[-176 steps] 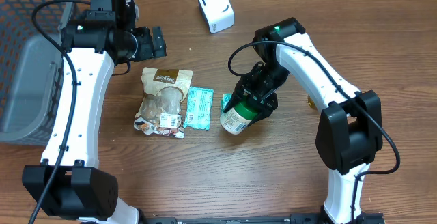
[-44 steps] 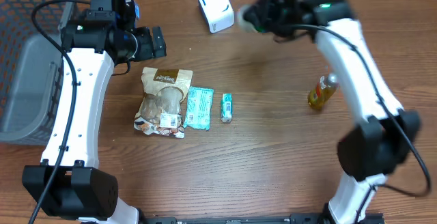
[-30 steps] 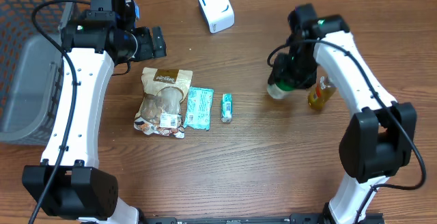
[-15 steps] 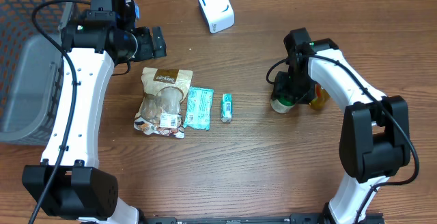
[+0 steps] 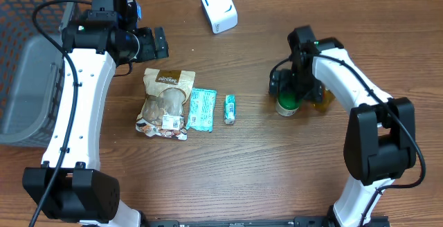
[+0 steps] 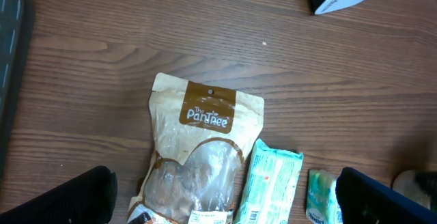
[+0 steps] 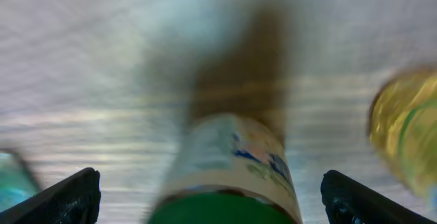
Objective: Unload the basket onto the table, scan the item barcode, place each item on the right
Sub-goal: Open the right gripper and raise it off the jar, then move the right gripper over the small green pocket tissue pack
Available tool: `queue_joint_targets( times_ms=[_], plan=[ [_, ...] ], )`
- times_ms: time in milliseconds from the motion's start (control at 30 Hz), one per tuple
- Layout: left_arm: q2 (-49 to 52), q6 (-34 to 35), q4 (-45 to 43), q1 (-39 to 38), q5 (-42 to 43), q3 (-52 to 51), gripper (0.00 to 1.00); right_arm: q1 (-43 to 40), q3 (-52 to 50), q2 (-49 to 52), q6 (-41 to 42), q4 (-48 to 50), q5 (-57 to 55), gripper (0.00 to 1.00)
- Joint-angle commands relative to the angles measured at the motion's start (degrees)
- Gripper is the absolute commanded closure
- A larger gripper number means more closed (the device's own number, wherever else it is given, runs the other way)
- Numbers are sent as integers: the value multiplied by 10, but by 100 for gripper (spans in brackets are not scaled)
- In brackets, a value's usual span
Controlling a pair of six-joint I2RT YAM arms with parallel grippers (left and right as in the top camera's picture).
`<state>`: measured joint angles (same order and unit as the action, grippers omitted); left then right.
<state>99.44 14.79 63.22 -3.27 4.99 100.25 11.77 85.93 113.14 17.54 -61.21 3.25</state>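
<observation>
Left gripper [image 5: 160, 43] spread wide, empty, above snack pouch [image 5: 165, 102]. Scanner [image 5: 219, 7] at far edge. Green-lidded jar [image 5: 288, 105] set upright beside yellow bottle [image 5: 324, 97]. Right gripper [image 5: 291, 90] just opened, straddling jar, grip released. Scan probably finished.

Overhead looking straight down, left wrist nearer, sharing pouch [image 5: 166, 102]

Wooden surface [image 5: 242, 171] holding:
- grey mesh basket [image 5: 21, 19], far left edge
- brown snack pouch [image 5: 165, 104]
- flat teal packet [image 5: 201, 109], just beside the pouch
- small teal tube [image 5: 230, 109], next along
- yellow bottle [image 7: 399, 125], to the right
</observation>
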Motion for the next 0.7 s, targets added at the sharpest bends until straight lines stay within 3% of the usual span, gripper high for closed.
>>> queue_joint_targets(
  times_ms=[0,467,667],
  plan=[
    [1,-7,0,2,5,8,0,3,59,0,-4,4,-22,0],
    [1,-7,0,2,6,8,0,121,75,0,-10,58,3,0],
    [1,-7,0,2,6,8,0,152,74,0,35,32,9,0]
  ],
)
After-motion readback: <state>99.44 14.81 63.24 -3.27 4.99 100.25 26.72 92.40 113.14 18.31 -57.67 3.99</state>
